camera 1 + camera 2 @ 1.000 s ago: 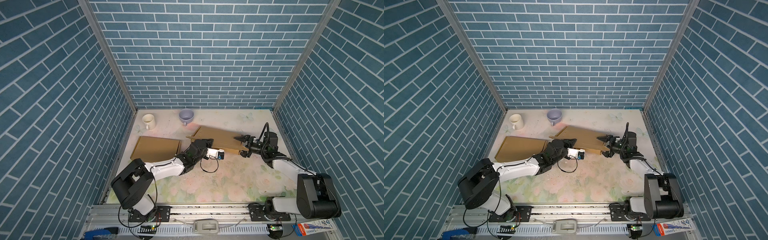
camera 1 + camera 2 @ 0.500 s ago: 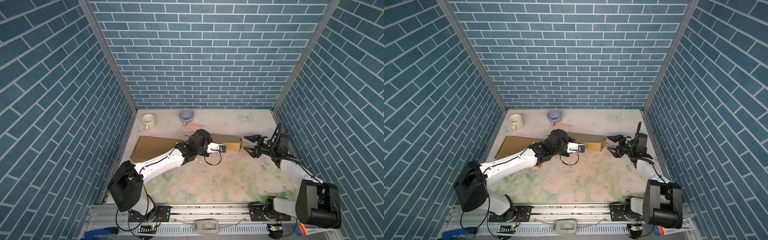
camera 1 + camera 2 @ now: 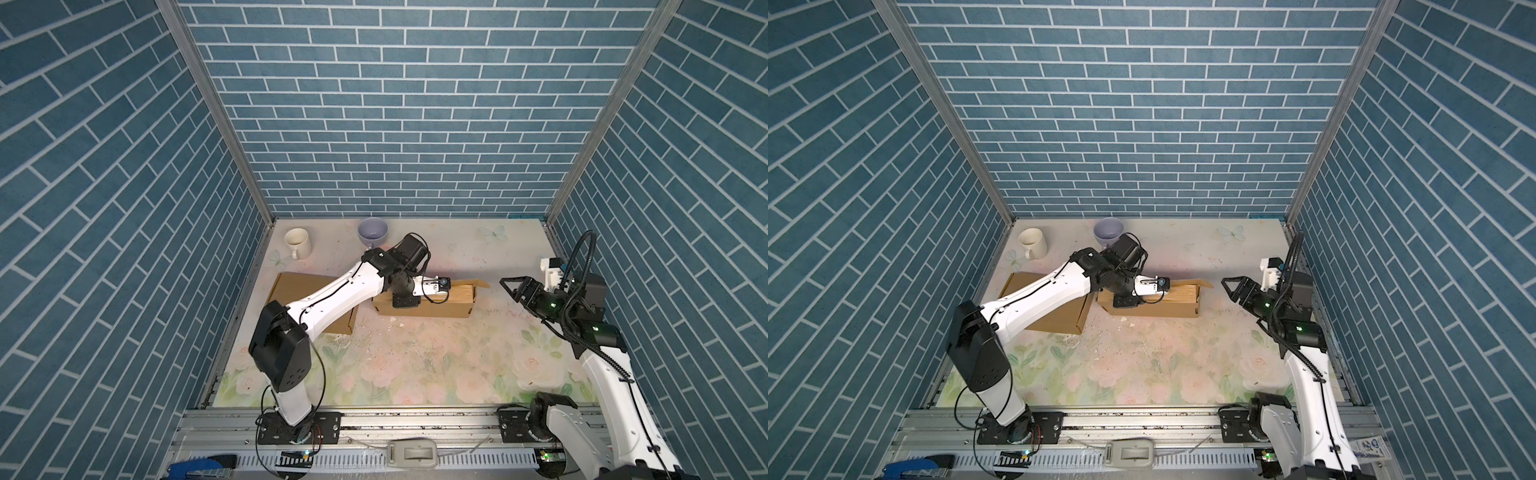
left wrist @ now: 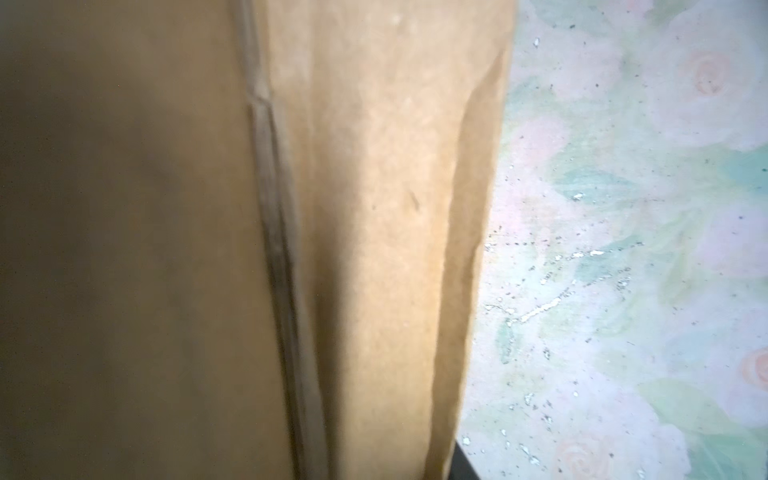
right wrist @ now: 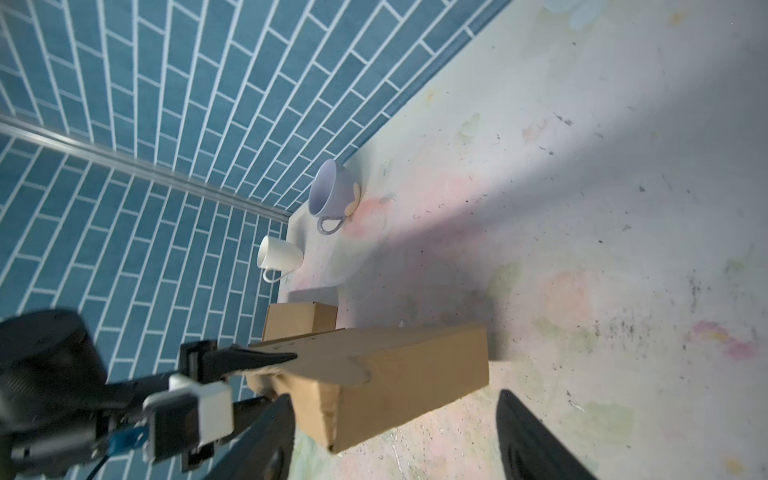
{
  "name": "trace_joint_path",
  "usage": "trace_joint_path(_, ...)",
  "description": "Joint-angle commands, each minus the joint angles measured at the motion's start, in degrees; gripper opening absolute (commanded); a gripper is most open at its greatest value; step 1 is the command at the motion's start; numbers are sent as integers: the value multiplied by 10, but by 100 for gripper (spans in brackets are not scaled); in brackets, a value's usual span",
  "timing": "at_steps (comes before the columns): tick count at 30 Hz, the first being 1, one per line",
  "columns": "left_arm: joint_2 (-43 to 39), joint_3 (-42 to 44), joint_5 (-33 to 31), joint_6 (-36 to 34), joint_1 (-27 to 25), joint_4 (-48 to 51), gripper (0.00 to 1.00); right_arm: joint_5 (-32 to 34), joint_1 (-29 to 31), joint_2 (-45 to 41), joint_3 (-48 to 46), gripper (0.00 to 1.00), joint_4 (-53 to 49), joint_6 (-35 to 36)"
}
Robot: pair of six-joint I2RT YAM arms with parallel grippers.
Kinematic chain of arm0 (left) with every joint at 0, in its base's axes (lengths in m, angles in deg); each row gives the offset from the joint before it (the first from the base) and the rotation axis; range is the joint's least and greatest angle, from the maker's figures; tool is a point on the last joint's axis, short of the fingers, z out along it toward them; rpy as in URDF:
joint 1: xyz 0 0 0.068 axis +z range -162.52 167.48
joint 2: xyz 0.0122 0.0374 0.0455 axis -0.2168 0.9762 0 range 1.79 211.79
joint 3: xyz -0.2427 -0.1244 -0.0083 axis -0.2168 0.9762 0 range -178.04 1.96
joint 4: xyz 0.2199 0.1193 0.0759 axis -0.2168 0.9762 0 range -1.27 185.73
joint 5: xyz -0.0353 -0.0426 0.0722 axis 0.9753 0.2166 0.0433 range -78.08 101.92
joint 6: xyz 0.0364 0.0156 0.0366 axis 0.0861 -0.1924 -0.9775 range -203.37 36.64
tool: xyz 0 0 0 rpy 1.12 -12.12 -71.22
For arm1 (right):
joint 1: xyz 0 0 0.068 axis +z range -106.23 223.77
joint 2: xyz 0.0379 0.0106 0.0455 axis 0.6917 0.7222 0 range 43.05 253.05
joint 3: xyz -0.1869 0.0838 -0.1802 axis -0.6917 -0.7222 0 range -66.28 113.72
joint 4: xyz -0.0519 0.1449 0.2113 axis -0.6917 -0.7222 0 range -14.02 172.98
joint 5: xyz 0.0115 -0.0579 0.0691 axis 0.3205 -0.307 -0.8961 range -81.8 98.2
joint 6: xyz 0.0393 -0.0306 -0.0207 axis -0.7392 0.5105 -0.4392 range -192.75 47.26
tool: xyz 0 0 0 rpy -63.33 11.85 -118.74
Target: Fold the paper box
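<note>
- Left gripper [image 3: 404, 300]: on the long side wall of the brown cardboard box [image 3: 440, 309], touching; clamped or not, cannot tell.
- Right gripper [image 3: 510, 289]: jaws wide, empty; box lies ahead of its fingertips, apart.

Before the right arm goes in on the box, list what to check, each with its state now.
1. Right gripper open: ok.
2. Gap of bare table between it and the paper box: ok.
3. Left gripper clamped on the box wall: cannot tell.
4. Right-end flap folded in: not ok, it sticks out.
5. White mug and purple cup away from the box: ok.
</note>
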Motion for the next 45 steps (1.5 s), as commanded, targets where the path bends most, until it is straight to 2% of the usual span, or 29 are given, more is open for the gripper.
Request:
trace_joint_path(1, 28, -35, 28, 11, 3, 82, 36, 8, 31, -11, -14, 78, -30, 80)
trace_joint_path(4, 49, -52, 30, 8, 4, 88, 36, 33, 87, 3, 0, 84, -39, 93)
trace_joint_path(9, 81, -84, 30, 7, 4, 110, 36, 67, 140, 50, 25, 83, -35, 106)
trace_joint_path(16, 91, -87, 36, -2, 4, 111, 36, 89, 179, 115, 35, 74, 19, 73)
trace_joint_path(25, 100, -81, 43, -3, 3, 109, 36, 88, 194, 156, 53, 65, 74, 30)
trace_joint_path(30, 102, -69, 43, 0, 2, 95, 35, 116, 194, 179, 22, 51, 70, 45)
trace_joint_path(33, 106, -70, 43, -1, 1, 94, 34, 141, 194, 186, 14, 33, 56, 56)
trace_joint_path(34, 107, -70, 43, -1, 0, 93, 34, 147, 193, 186, 15, 31, 51, 57)
trace_joint_path(36, 110, -72, 44, 0, -2, 92, 34, 142, 194, 180, 24, 34, 40, 62)
trace_joint_path(40, 114, -72, 45, 0, -2, 88, 34, 133, 193, 156, 65, 47, -16, 104)
trace_joint_path(42, 118, -73, 44, -1, -2, 90, 33, 144, 189, 148, 109, 54, -87, 165)
trace_joint_path(45, 124, -76, 41, -5, -2, 93, 33, 213, 188, 145, 175, 59, -193, 267)
